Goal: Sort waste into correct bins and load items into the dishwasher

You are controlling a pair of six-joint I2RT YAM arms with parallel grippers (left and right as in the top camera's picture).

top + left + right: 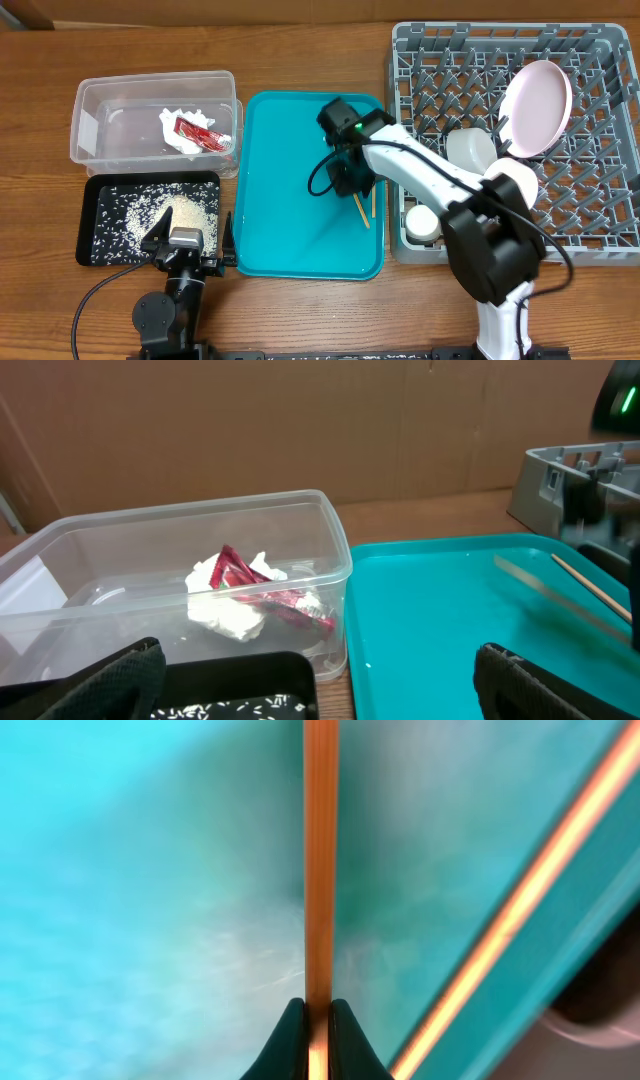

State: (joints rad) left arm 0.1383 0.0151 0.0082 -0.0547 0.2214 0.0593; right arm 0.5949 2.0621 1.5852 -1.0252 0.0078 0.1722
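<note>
Chopsticks are at the teal tray's right side. The held chopstick is pinched between the closed jaws of the right gripper, low over the tray floor. The second chopstick, blurred, seems to lie just beside it along the tray's right wall. Left of the teal tray, the left gripper hangs with jaws wide at the near edge of the black tray, which holds rice grains. Beyond it, the clear tub holds the napkin and red packet. Right of the teal tray, a pink plate stands tilted in the dish rack.
</note>
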